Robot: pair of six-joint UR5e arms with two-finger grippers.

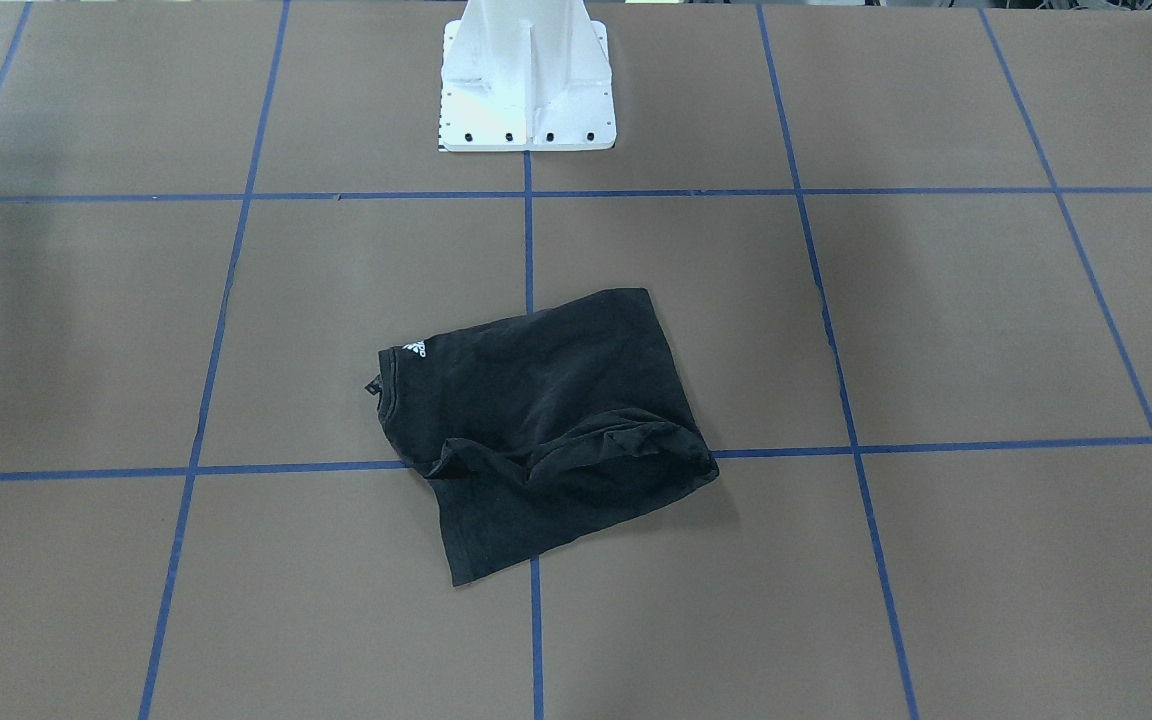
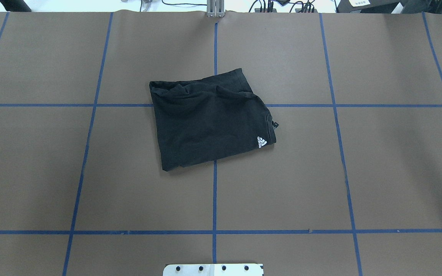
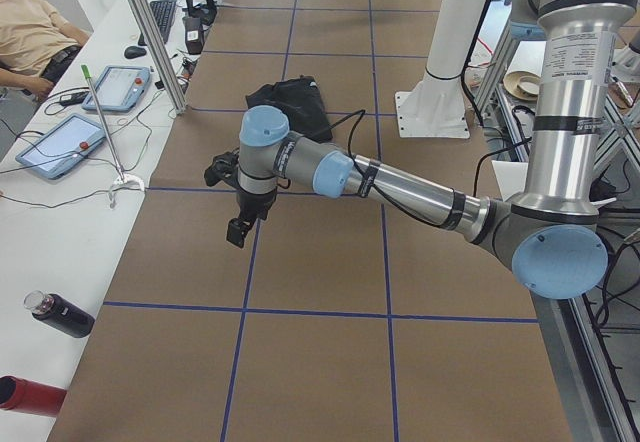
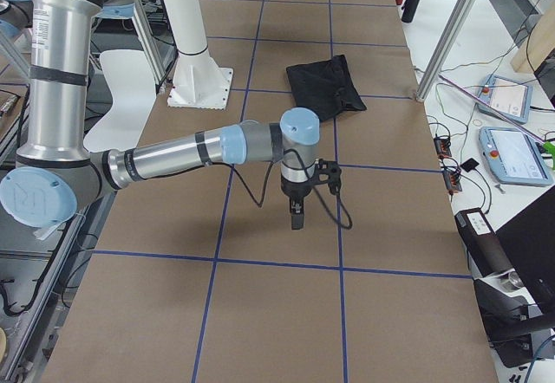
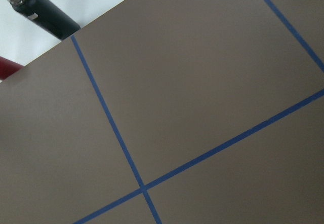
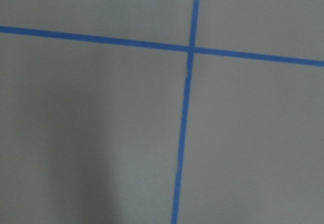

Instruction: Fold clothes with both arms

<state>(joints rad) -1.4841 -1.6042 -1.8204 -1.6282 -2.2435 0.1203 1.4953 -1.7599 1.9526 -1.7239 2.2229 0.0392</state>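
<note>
The brown table is stretching across every view. The left arm and right arm are reaching out over its opposite ends. The black T-shirt is lying folded and rumpled near the centre, well apart from both. The left gripper and right gripper are pointing down above bare table; whether their jaws are apart or together cannot be told. The shirt's white logo is facing up.

Left arm has silver-grey tubes, light blue joint caps, a black cable; right arm matches; white pedestal carries dark bolts along its six-o'clock edge.
</note>
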